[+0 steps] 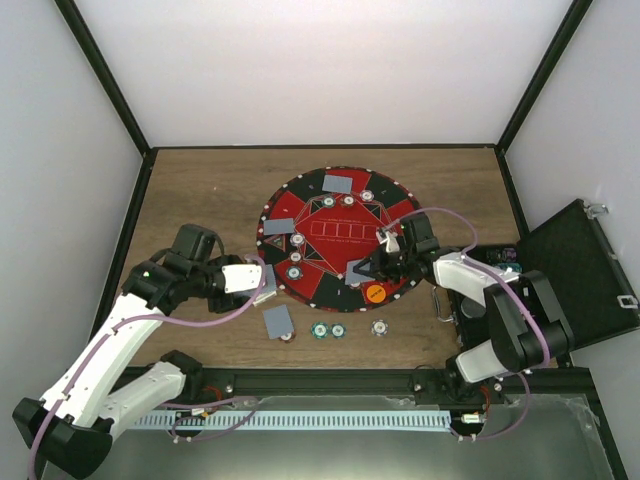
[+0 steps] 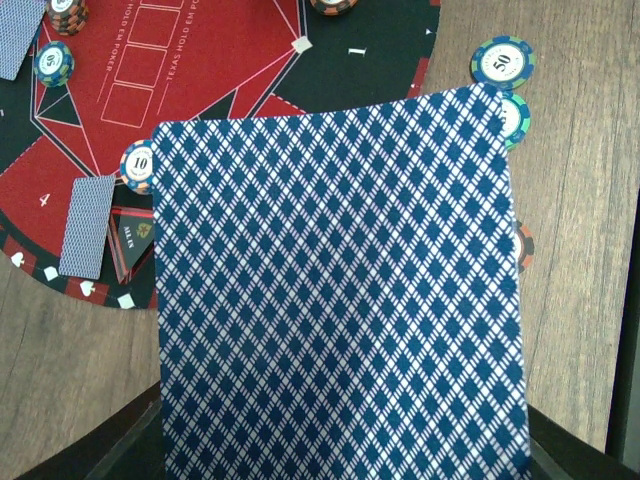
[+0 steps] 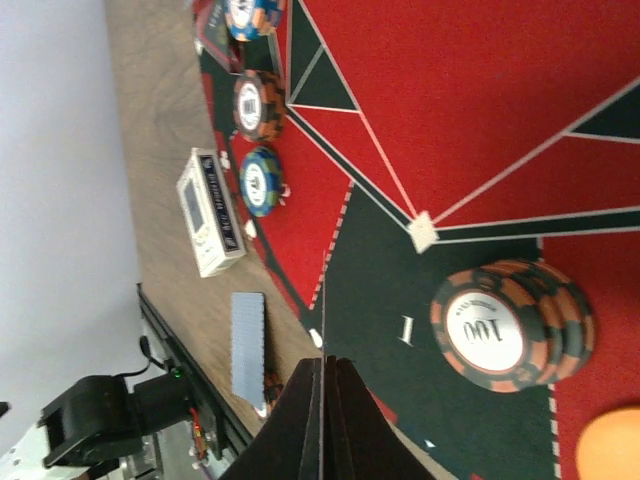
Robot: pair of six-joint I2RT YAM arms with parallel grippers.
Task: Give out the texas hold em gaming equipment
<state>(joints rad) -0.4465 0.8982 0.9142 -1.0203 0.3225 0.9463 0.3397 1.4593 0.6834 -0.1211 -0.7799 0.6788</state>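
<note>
while left gripper (image 1: 262, 280) pinches a card (image 2: 340, 290), right gripper (image 3: 322, 365) — closed — sits beside brown chips (image 3: 510, 325).

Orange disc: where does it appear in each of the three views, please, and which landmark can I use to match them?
Top external: orange disc lies on the near rim of the mat, right of centre.
Left wrist: not in it; a playing card fills most of the view.
Right wrist: the disc is in the bottom right corner, cut by the frame.
Shared landmark: the red-and-black mat, in all three.
</note>
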